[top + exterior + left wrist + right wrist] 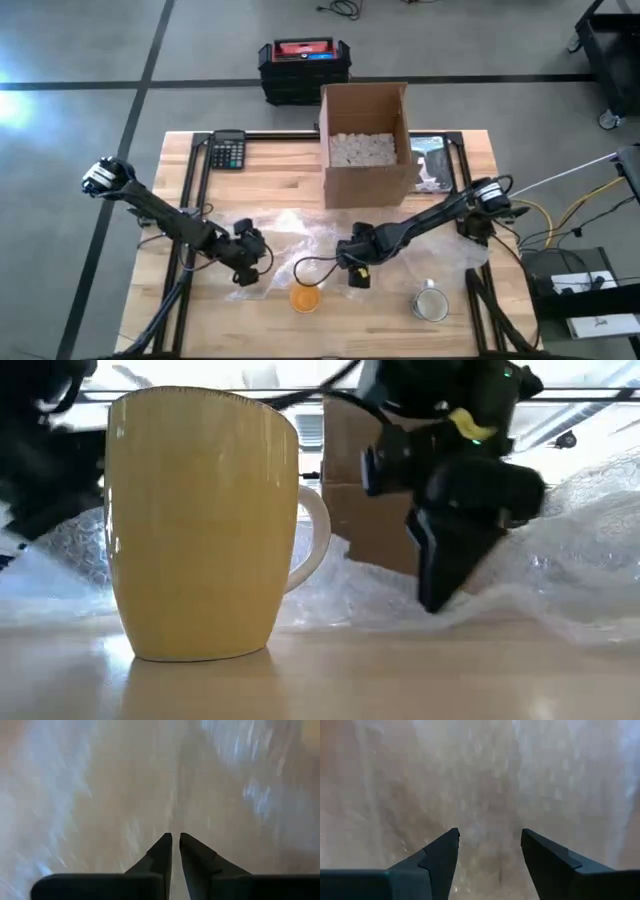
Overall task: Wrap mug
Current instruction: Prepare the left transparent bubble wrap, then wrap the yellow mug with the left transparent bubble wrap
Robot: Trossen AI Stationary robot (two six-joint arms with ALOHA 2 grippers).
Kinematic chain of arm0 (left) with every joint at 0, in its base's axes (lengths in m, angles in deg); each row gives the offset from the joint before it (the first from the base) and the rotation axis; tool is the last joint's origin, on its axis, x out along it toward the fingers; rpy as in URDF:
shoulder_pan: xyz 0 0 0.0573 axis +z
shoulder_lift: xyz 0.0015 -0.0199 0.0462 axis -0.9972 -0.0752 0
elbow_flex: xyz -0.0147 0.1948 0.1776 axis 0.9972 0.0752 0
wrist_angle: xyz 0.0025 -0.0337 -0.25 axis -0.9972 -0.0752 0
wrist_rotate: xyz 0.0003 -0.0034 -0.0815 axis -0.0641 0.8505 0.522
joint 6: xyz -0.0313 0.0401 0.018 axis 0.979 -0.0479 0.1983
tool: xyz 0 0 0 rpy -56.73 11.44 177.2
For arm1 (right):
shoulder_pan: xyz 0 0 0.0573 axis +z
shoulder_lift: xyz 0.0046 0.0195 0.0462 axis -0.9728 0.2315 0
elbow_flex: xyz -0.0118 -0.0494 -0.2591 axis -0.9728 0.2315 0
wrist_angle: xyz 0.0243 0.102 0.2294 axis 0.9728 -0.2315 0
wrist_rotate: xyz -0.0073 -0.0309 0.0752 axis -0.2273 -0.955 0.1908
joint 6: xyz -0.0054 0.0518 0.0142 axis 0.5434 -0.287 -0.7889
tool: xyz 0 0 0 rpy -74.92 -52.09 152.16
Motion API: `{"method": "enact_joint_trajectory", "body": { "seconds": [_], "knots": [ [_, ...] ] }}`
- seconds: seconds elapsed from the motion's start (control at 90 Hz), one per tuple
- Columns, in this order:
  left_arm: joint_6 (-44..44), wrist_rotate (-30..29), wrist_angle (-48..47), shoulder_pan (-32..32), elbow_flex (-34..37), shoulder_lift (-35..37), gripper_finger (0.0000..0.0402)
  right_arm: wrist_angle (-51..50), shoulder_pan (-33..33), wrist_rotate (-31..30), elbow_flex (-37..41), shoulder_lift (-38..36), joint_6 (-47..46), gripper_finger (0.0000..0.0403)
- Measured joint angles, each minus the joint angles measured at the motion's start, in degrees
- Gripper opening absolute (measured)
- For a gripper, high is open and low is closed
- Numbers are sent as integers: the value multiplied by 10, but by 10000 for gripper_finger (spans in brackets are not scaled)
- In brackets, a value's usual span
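Observation:
A yellow mug (305,297) (200,525) stands upright on the wooden table near its front edge, handle toward the right gripper in the low view. Behind it a clear bubble wrap sheet (285,232) (570,550) lies spread on the table. My left gripper (250,264) (175,839) is at the sheet's near left edge, shut. My right gripper (356,272) (490,837) stands open, fingers pointing down over the sheet's near right part, just right of the mug. My left gripper has its fingers closed to a thin slit on the bubble wrap near its near left edge (175,827). A crease (176,795) runs away from the fingertips. One layer or several, I cannot tell. My right gripper's lower fingertip (432,600) reaches down to the wrap; whether it touches, I cannot tell.
An open cardboard box (366,140) with white filling stands at the table's far middle, a calculator (228,150) at the far left. A second, pale mug (432,303) sits near the front right. A dark case (304,68) lies on the floor beyond the table.

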Motion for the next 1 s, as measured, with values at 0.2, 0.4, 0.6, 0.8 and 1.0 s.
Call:
{"method": "enact_joint_trajectory", "body": {
  "seconds": [0.2, 0.4, 0.6, 0.8, 1.0],
  "knots": [
    [55, 59, -106, -1, 4, 17, 4, -99, 4, 44, -8, -23, -11, 192],
    [31, 67, -138, -2, -57, 45, 1, -120, 5, 82, -71, -57, -31, 183],
    [9, 63, -117, -4, -107, 64, 5, 104, 12, 84, -118, -57, -6, 198],
    [12, 62, -111, -10, -110, 61, 1, 158, 14, 74, -172, -15, 25, 238],
    [32, 63, -112, -33, -105, 51, 3, 14, 15, 36, -288, 65, 14, 255]
  ]
}}
